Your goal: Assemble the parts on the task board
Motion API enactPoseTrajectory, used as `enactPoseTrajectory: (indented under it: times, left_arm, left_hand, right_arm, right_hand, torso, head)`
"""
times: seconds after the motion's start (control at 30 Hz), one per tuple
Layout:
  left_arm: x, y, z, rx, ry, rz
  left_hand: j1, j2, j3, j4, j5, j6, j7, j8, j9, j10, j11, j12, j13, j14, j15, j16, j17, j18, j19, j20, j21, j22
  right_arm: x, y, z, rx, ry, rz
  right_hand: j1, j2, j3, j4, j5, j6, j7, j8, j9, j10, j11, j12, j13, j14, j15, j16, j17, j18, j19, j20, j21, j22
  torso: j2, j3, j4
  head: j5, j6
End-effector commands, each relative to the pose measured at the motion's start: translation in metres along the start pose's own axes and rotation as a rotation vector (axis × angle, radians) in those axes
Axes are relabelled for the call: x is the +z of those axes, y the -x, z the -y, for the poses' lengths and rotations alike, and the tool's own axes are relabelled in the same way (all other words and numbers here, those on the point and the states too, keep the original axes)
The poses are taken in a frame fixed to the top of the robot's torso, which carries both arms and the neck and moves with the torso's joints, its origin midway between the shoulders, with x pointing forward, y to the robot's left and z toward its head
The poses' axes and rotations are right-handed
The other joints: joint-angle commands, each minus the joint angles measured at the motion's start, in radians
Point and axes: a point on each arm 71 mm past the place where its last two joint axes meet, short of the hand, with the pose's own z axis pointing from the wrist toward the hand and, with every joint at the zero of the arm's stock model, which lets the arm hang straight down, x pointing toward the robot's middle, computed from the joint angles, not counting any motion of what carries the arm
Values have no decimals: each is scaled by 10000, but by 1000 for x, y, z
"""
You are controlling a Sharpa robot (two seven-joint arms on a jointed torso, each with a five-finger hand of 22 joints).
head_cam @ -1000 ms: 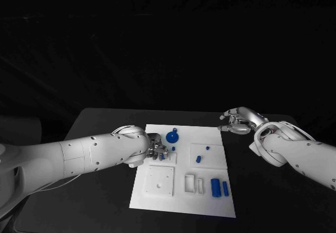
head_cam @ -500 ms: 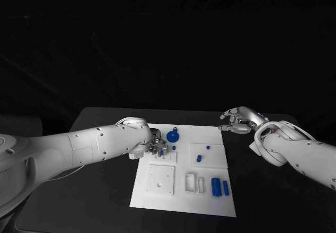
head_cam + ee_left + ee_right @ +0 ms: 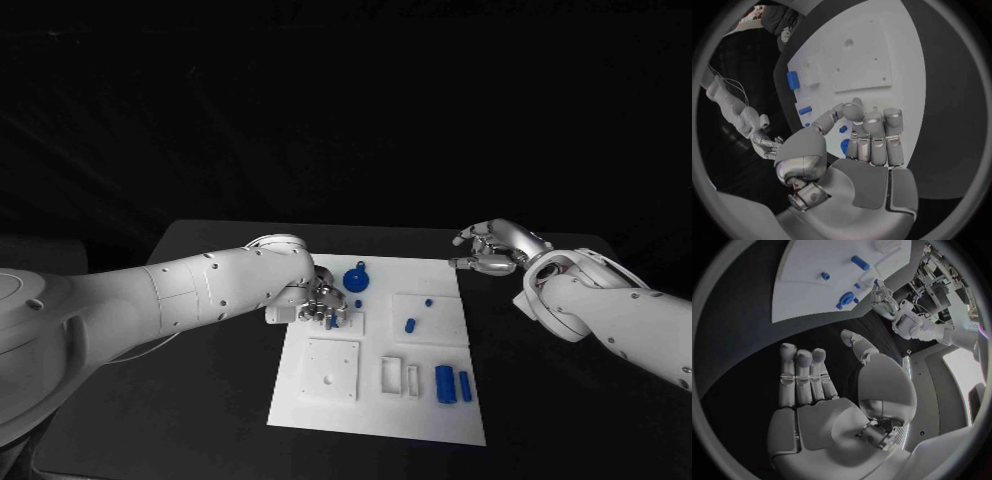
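Head view: left hand [image 3: 320,305] pinches a small blue part [image 3: 333,320] at the board's [image 3: 375,420] upper left; right hand [image 3: 490,250] hovers off-board, fingers loosely spread. Left wrist view: fingers [image 3: 873,135] pressed together around the part [image 3: 845,146]; likely light, stiff, best pinched at its sides.

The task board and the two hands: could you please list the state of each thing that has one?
Left hand: fingers curled over the board, on a small blue part.
Right hand: open, empty, off the board.
Task board: flat on the table.
Round blue part: lying on the board.
Two blue bars: lying side by side.
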Motion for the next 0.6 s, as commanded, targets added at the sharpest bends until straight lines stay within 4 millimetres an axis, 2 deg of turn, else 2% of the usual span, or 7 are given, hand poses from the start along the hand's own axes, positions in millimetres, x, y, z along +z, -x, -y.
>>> enactPoseTrajectory:
  times: [0.03, 0.6]
  left_arm:
    - [0, -1, 2, -33, -72, -364]
    - [3, 7, 4, 40, 147, 268]
  left_hand:
    - [284, 281, 1600, 194, 14, 323, -375, -40, 73, -212, -129, 102, 23, -175, -141, 87, -23, 38, -48, -1117, 63, 193]
    - [162, 389, 1544, 200, 71, 402, -434, -116, 606, -224, -194, 353, 94, -146, -262, 323, -140, 72, 18, -1161, 185, 160]
  right_arm:
    - [0, -2, -2, -32, 102, -149]
    - [0, -2, -2, -28, 103, -154]
  right_hand:
    - [-2, 60, -16, -46, 54, 2, 52, 23, -15, -64, 21, 36, -12, -87, 0, 67, -16, 680, -34, 2, -58, 11]
    - [-4, 61, -18, -47, 73, -1, 53, 22, -17, -68, 22, 39, -16, -92, 2, 72, -22, 680, -36, 4, -60, 15]
  torso:
    - [1, -3, 12]
    - [-4, -3, 9]
  head:
    - [-4, 0]
    - [13, -6]
